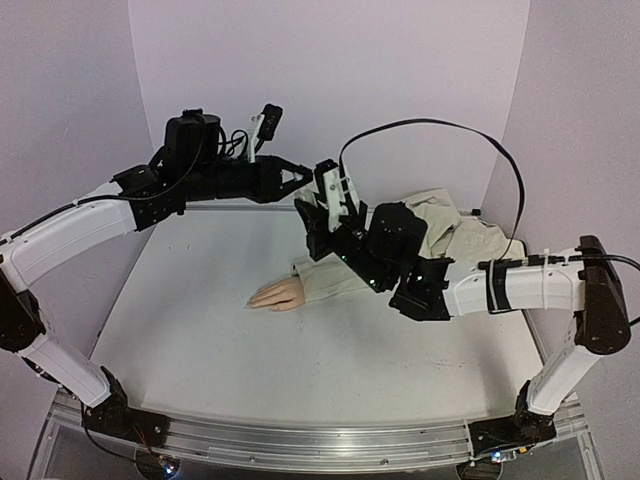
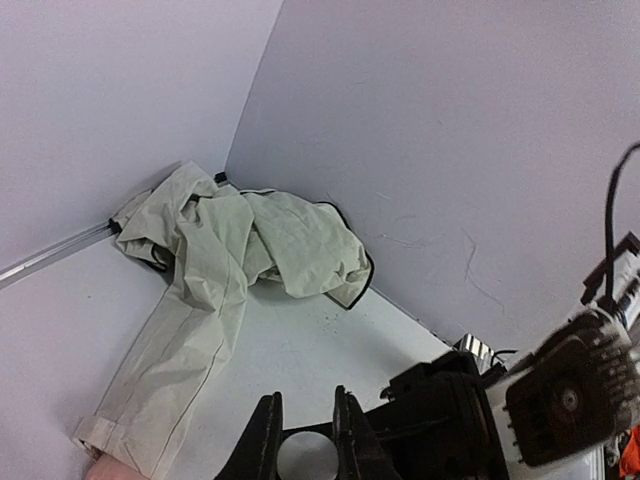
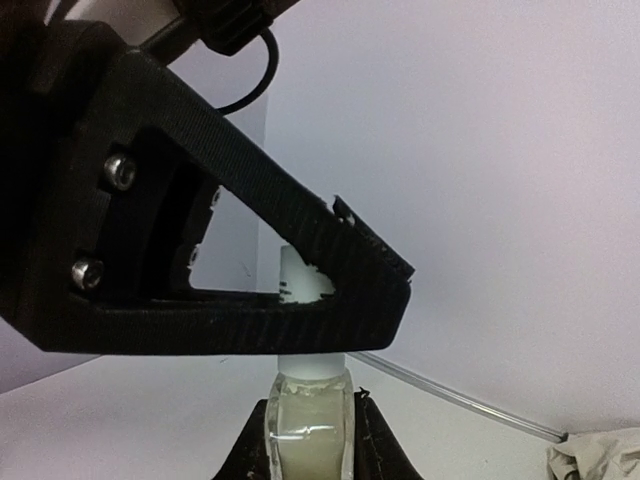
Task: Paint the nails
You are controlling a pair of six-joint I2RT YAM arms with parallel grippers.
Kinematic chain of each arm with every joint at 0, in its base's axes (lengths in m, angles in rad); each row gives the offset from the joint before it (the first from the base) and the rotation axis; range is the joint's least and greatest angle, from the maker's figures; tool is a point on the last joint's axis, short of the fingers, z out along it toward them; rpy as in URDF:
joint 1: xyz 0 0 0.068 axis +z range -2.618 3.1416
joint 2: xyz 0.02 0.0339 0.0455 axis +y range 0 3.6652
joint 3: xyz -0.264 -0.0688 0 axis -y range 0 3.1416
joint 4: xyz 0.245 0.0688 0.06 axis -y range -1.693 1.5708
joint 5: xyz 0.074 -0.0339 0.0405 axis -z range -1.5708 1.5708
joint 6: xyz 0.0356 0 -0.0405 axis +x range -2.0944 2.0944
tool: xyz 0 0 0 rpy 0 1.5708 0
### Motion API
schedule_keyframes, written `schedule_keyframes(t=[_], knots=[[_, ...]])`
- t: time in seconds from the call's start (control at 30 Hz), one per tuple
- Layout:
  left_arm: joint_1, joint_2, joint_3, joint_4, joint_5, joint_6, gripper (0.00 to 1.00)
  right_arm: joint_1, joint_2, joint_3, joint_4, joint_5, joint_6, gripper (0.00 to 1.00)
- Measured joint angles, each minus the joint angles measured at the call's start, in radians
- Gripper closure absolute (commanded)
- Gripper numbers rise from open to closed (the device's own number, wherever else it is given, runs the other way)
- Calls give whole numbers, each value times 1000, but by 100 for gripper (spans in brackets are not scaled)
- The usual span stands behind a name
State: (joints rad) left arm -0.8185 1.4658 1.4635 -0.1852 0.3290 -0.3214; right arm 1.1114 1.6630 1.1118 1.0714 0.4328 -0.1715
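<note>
Pincer status: the right pincer (image 3: 312, 402) is clenched on a small translucent whitish bottle (image 3: 308, 445), its two black fingers pressed against the bottle's sides. The left pincer (image 2: 306, 395) meets it tip to tip, raised above the back of the worktop (image 1: 200, 330). One of its black fingers crosses in front of the bottle's white neck, and whether it grips that neck cannot be told. Below and nearer the arm bases, a small peach, skin-toned fake hand (image 1: 278, 295) lies flat on the worktop, well apart from both pincers, fingers pointing toward the left arm's side. Its nails (image 1: 252, 300) are too small to make out. The hand protrudes from a long beige cloth sleeve (image 1: 340, 275) that runs back under the right arm into a crumpled heap at the far right corner.
</note>
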Motion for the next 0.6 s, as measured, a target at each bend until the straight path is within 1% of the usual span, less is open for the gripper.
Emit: schedule_keyframes(t=[0.07,0.13,0.2,0.3,0.37,0.43,0.5,0.6], knots=[[14,-2,-4,22,66,34,100,-32,-32,-5,-41,-114,33,100],[33,-3,-6,47,180,69,100,-87,-84,-27,-78,-295,85,100],[42,-5,-6,82,308,111,100,-144,-132,-49,-94,-516,160,100],[44,-5,-6,132,495,170,100,-222,-172,-63,-79,-888,310,100],[44,-6,-5,145,599,205,100,-235,-173,-63,-51,-1027,396,100],[41,-6,-5,148,698,238,100,-237,-173,-63,-31,-1125,476,100],[34,-4,0,151,770,259,100,-235,-173,-63,-7,-1201,547,100],[27,15,29,152,850,278,99,-233,-173,-63,29,-1263,624,100]])
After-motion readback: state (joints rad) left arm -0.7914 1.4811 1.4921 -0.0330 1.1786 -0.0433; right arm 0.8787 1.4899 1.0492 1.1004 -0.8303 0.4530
